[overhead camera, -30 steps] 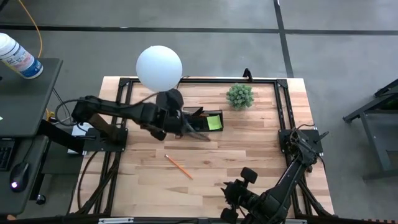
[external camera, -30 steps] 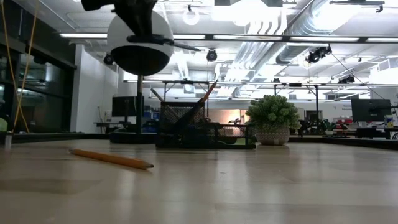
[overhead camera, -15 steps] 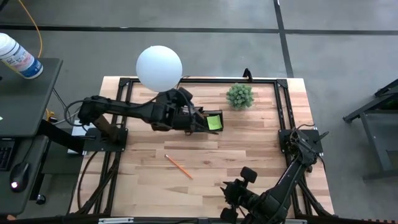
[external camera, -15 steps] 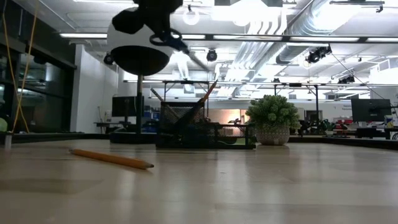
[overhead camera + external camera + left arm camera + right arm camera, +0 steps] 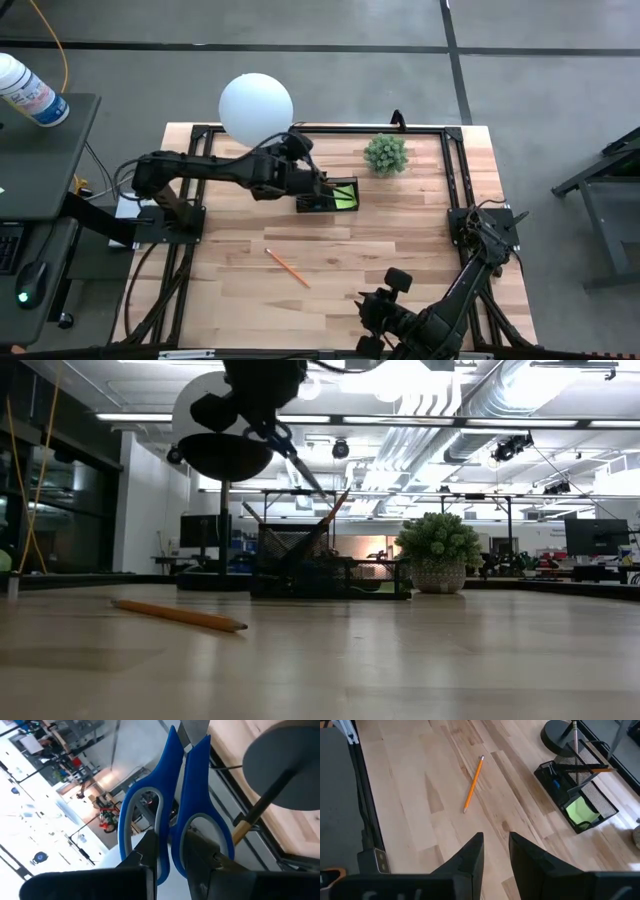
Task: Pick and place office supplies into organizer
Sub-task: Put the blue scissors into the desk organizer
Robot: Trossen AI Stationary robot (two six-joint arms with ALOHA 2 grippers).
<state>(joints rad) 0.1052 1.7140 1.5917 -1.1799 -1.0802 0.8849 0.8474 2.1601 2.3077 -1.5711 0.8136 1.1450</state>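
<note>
From above, the left gripper (image 5: 318,190) reaches across the far side of the table and hangs over the black organizer (image 5: 338,204), which sits beside the white lamp globe (image 5: 256,108) with the lime-green sticky-note pad (image 5: 345,197) already showing in one compartment. One orange pencil (image 5: 287,268) lies loose on the bare wood near the table's middle, well apart from the organizer, and the right gripper (image 5: 372,312) waits high above the table at the near edge. At table height, the blue-handled scissors (image 5: 291,452) hang tilted, blades pointing down toward the mesh organizer (image 5: 300,560), above it and not yet inside; a pencil and pens already stand in it, and the loose pencil (image 5: 180,616) rests on the table to the near side. The left wrist view shows the scissors (image 5: 172,800) pinched at the handles between that gripper's narrow fingers (image 5: 152,855). The right wrist view shows its fingers (image 5: 470,855) a little apart and holding nothing, looking over the loose pencil (image 5: 473,784) and the organizer (image 5: 580,790) with the green pad (image 5: 581,811) inside. The task looks largely done: the scissors need lowering in, and the last pencil remains to be collected.
</note>
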